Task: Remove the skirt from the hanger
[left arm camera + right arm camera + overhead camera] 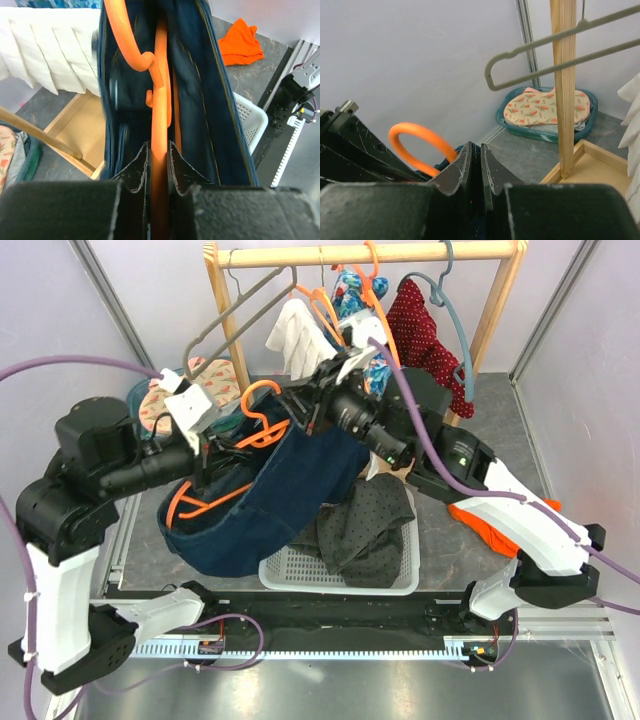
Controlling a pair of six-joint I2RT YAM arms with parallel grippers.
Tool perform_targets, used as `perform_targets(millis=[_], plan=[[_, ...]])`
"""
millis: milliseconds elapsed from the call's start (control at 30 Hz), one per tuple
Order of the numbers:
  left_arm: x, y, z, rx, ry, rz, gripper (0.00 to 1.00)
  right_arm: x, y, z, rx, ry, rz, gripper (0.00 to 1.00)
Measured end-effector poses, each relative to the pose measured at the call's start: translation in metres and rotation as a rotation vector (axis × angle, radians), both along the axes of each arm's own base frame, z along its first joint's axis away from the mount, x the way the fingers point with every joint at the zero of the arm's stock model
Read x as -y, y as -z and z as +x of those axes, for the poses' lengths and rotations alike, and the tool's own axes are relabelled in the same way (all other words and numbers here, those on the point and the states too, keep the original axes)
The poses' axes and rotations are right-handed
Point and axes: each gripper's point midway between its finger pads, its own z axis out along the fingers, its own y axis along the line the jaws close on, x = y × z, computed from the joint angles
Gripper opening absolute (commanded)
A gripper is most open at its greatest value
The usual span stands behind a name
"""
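Skirt (250,515) hangs on hanger (160,90), suspended above white basket (400,575) on counter (500,425). Left pincer (159,150) is clamped on hanger's orange bar. Right pincer (474,150), jaws narrow, pinches skirt's upper edge beside hanger hook.

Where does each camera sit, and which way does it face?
Top external: above and behind the bases, looking down on skirt, basket and rack; both arms show.
Left wrist: faces along the left gripper, shut on the hanger inside the skirt.
Right wrist: faces past the right gripper toward the wall, rack post and teal tub.
Shared: the hanger, in all three.
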Motion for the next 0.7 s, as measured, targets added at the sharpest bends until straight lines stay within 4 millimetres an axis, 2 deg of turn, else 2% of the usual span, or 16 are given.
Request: perform_targets(millis=[67,167,300,400,467,533,700], plan=[[0.006,0.001,0.005,-0.018,0.014,0.006,0.02,-0.012,0.010,-0.006,-0.014,-0.024,-0.024,0.14],[0.010,-0.001,0.004,-0.031,0.037,0.006,0.02,-0.016,0.016,-0.003,-0.021,-0.010,-0.036,0.14],[0.009,-0.010,-0.002,-0.018,0.050,-0.004,0.02,-0.016,0.014,-0.006,-0.014,0.006,-0.039,0.14],[0.004,-0.018,-0.010,0.015,0.048,-0.021,0.02,-0.008,0.011,-0.013,0.009,0.023,-0.059,0.14],[0.000,-0.021,-0.016,0.028,0.044,-0.027,0.02,0.005,0.007,-0.017,0.029,0.047,-0.078,0.14],[-0.007,-0.026,-0.027,0.057,0.045,-0.043,0.02,0.027,-0.003,-0.019,0.052,0.089,-0.082,0.14],[-0.033,-0.044,-0.077,0.181,0.076,-0.104,0.02,0.099,-0.032,-0.023,0.101,0.226,-0.047,0.14]])
